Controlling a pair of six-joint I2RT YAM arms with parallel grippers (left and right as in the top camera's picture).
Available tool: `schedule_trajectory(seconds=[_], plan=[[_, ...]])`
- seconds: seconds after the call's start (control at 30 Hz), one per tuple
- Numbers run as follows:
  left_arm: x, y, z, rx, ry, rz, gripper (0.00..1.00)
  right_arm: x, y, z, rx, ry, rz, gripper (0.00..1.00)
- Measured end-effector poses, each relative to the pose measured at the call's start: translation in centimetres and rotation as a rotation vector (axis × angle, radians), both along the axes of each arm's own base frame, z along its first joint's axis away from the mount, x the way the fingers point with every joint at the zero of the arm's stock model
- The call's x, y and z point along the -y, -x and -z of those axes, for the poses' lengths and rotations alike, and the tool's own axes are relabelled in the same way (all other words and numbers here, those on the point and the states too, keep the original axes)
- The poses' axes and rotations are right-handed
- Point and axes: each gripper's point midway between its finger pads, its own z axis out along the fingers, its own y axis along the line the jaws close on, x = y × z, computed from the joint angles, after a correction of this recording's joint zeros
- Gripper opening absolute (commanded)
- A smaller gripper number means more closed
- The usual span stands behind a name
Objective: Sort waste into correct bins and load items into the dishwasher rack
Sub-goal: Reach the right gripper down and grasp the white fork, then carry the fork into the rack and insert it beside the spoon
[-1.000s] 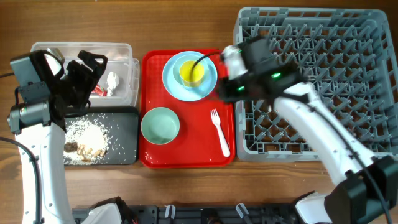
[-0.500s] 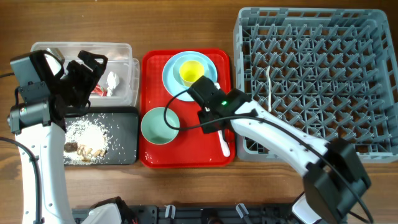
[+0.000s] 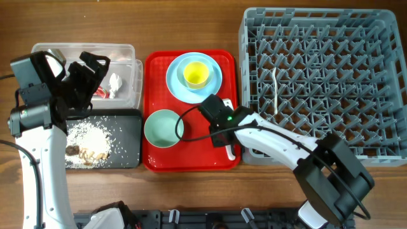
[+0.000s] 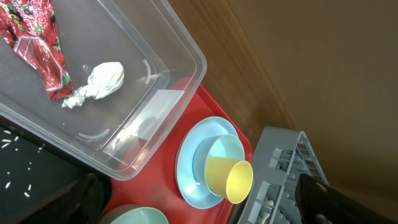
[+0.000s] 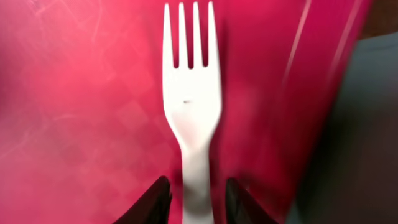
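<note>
On the near right of the red tray point(image 3: 159, 162), the right gripper point(image 5: 198, 200) sits low over the white fork point(image 5: 191, 106), its 2 fingers point(image 5: 155, 199) spread either side of the handle, not pinching it. The pale green bowl point(image 3: 163, 127) stands near left on that tray. Left of the tray, the black tray point(image 3: 130, 137) holds rice point(image 3: 89, 137). On the red tray's far half, the yellow cup point(image 3: 196, 74) rests in the pale blue bowl point(image 4: 221, 146) on the plate point(image 3: 175, 86). Far left of it, the left gripper point(image 3: 89, 73) hangs spread and empty over the clear tub point(image 3: 127, 51), which holds the wrapper point(image 4: 37, 43) and tissue point(image 4: 99, 81). The rack point(image 3: 324, 83) lies right.
</note>
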Motion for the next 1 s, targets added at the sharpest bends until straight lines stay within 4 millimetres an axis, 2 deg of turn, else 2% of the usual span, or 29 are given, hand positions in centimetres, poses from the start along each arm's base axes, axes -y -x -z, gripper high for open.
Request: schedule_trajectory(seconds=[0.07, 0.2, 0.43, 0.53, 0.63, 0.73, 0.77, 0.87, 0.93, 1.0], plan=[[0.0, 0.0, 0.0, 0.0, 0.0, 0.0, 1.0, -0.1, 0.0, 0.4, 0.006, -0.009, -0.006, 0.25], [0.0, 0.0, 0.0, 0.0, 0.0, 0.0, 1.0, -0.5, -0.4, 0.5, 0.026, -0.025, -0.032, 0.05], [0.0, 0.0, 0.0, 0.0, 0.0, 0.0, 1.0, -0.8, -0.6, 0.2, 0.031, -0.033, -0.05, 0.04], [0.0, 0.0, 0.0, 0.0, 0.0, 0.0, 1.0, -1.3, -0.8, -0.6, 0.026, -0.039, -0.061, 0.04], [0.0, 0.0, 0.0, 0.0, 0.0, 0.0, 1.0, -2.5, -2.3, -3.1, 0.058, -0.068, -0.07, 0.04], [0.0, 0.0, 0.0, 0.0, 0.0, 0.0, 1.0, -2.8, -4.7, -7.3, 0.145, -0.114, -0.05, 0.05], [0.0, 0.0, 0.0, 0.0, 0.0, 0.0, 1.0, -2.5, -5.8, -9.2, 0.189, -0.134, -0.034, 0.04], [0.0, 0.0, 0.0, 0.0, 0.0, 0.0, 1.0, -0.2, -8.5, -13.8, 0.302, -0.169, 0.029, 0.04], [0.0, 0.0, 0.0, 0.0, 0.0, 0.0, 1.0, 2.4, -9.8, -15.6, 0.347, -0.164, 0.085, 0.04], [0.0, 0.0, 0.0, 0.0, 0.0, 0.0, 1.0, 5.5, -10.7, -16.1, 0.357, -0.138, 0.149, 0.04]])
